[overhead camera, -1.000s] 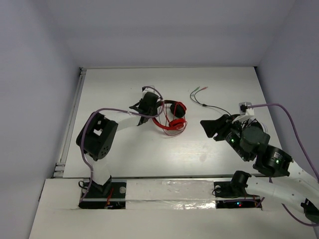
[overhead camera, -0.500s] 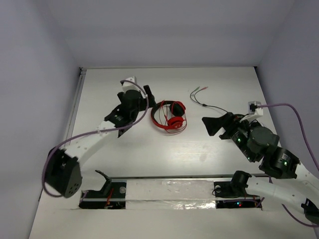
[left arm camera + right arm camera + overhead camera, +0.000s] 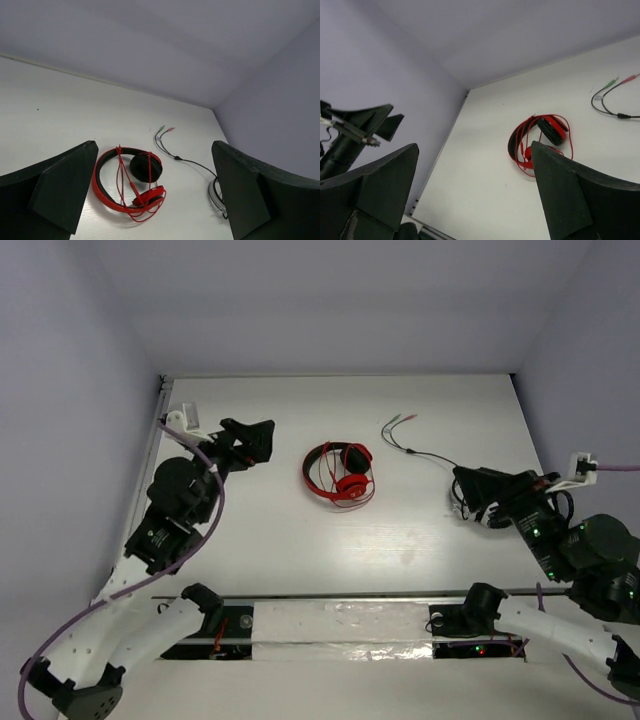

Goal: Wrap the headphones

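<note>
Clear of headphones [image 3: 340,472] now: both grippers [image 3: 262,436] [image 3: 460,495]

Headphones [image 3: 351,486] approachable both sides; dark cable [image 3: 176,158] lies right.

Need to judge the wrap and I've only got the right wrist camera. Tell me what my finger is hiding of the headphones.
Observer: The left wrist view shows the headphones whole: the lower red cup rests on the table, with the red cable looping across the band and past it.
Operator: Say what's by my right gripper.
Observer: A black-and-white headset lies on the table beside the right gripper.
Operator: Trace the plug cable.
Observer: The thin dark cable runs from its plugs toward that headset.
</note>
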